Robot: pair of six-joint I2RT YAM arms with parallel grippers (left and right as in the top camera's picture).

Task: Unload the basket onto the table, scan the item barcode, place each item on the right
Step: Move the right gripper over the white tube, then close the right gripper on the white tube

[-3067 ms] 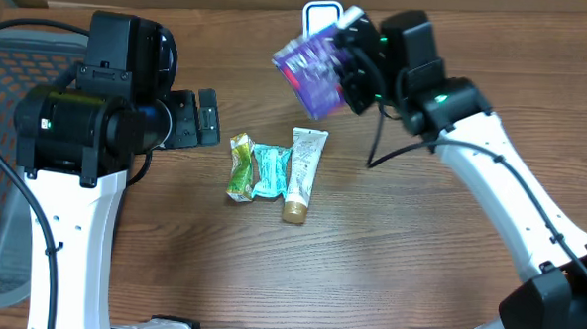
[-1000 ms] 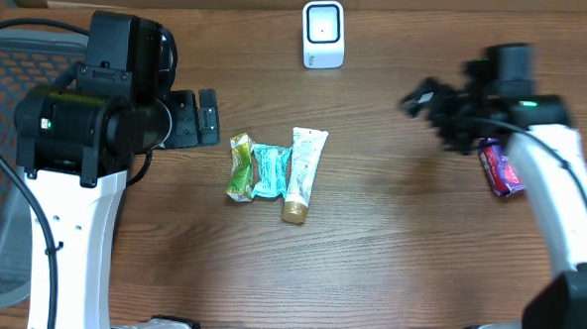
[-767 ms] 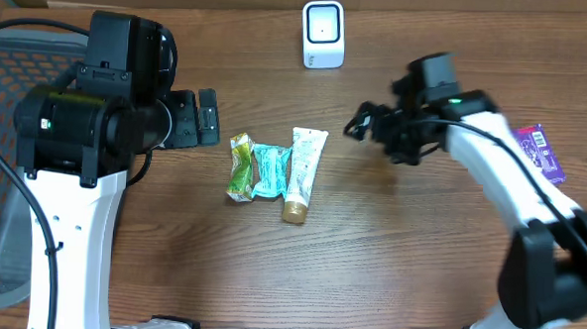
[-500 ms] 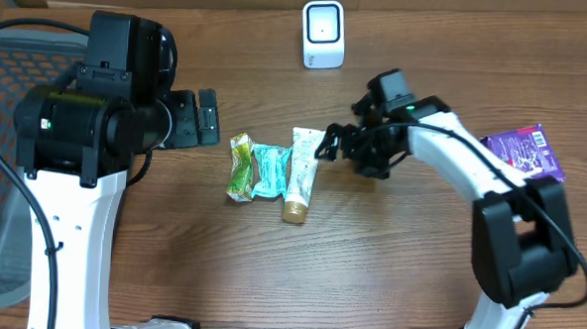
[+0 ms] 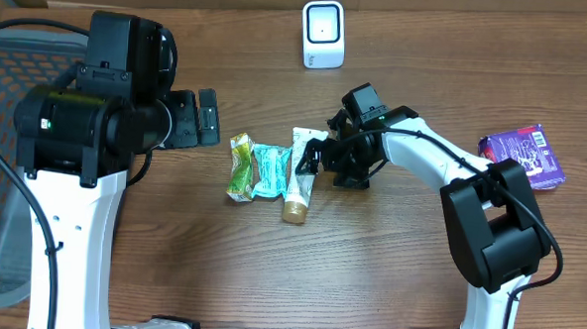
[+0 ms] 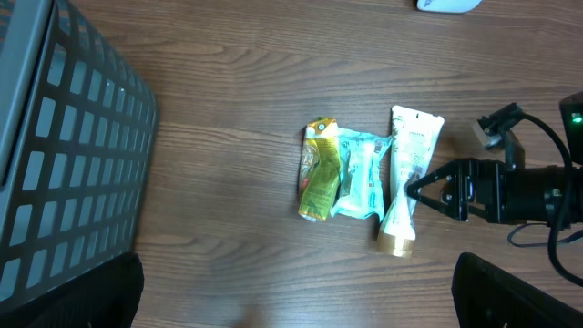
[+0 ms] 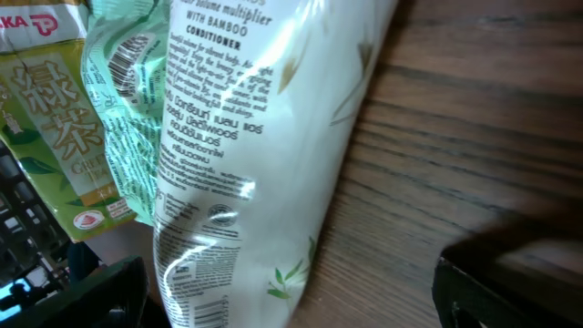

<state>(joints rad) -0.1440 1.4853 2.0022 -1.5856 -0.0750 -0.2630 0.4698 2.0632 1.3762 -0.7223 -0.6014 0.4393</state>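
Observation:
Three items lie side by side mid-table: a green tea packet, a teal packet and a white conditioner tube with a gold cap. The white barcode scanner stands at the back. My right gripper is open and low at the tube's right side. In the right wrist view the tube fills only the left part of the space between the spread fingers, and the right gripper grips nothing. My left gripper hangs open at the left, high above the items.
A purple packet lies at the far right of the table. A grey mesh basket stands off the left edge and shows in the left wrist view. Bare wood lies in front of the items.
The purple packet, held at the scanner earlier, now lies at the right. My right arm swung left across the table to the white tube, jaws open. The left arm has not moved.

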